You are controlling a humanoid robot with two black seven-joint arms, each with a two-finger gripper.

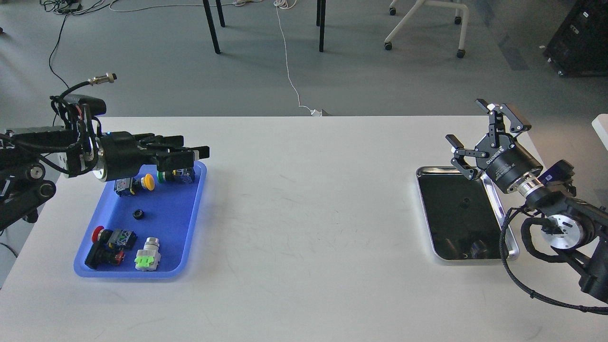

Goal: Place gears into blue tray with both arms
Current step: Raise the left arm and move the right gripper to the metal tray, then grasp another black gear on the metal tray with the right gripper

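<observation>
Head view looks down on our two black arms over a white table (304, 228). Nearest us on the left sits the blue tray (187, 223), with coloured push-button switches (142, 259) in its near corner and more switches (147, 182) along its far edge. One gear (138, 214), a tiny black ring, lies on the bare blue floor between those groups, touching none of them.

Our left arm reaches in level from the left edge, its gripper (197, 153) stretched out horizontally above the tray's far rim. Its fingers (178, 141) look close together and dark against each other, so we cannot tell whether they are parted or closed; nothing shows between them.

Our right arm rises from the lower right corner, cable looped beside its silver wrist. Its gripper (489, 132) points up and away, fingers (515, 118) spread wide and holding nothing, above the far right corner of the metal tray (498, 206). On that tray's black inside a small dark speck (466, 203) is the second gear, hard to make out against reflections.

Beyond the table is a grey floor (142, 61) with trailing cables (289, 71), black table legs (212, 28) and a white wheeled chair base (425, 28).
</observation>
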